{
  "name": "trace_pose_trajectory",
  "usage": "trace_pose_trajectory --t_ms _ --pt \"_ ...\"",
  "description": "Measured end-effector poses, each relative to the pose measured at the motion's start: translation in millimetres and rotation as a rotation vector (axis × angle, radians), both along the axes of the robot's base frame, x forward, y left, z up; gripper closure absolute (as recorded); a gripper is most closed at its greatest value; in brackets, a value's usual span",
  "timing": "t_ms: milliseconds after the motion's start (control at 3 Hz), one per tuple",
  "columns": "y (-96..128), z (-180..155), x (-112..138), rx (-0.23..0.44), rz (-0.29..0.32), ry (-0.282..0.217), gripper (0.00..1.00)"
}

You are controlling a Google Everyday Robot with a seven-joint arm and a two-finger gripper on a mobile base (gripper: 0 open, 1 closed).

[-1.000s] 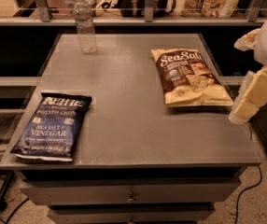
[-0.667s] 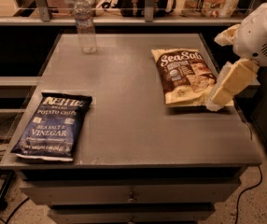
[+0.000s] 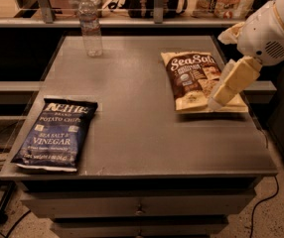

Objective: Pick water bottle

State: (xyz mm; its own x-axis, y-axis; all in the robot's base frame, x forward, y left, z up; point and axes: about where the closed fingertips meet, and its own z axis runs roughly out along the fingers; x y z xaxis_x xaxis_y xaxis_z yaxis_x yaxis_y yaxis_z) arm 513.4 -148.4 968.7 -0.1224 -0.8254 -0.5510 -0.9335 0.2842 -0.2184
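"On the grey table (image 3: 147, 133), where does the water bottle (image 3: 91, 28) stand?"

"Upright at the table's far left corner, white cap on, touching nothing else."

"And the gripper (image 3: 220, 97)?"

"Over the table's right edge, on the white arm (image 3: 271, 31). Its cream tip slants down above the right side of the brown Sea Salt bag (image 3: 194, 78), well apart from the bottle. It is wide open."

"Anything else on the table?"

"A blue Kettle chip bag (image 3: 57, 135), flat at the near left corner."
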Motion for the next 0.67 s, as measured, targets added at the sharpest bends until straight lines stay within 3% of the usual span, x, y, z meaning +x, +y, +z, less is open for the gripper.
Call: trace_pose_trajectory --t_ms 333,667 --pt "7 -3 9 0.071 -0.035 -0.026 0.00" --pt "27 9 39 0.175 -0.021 -0.098 0.00"
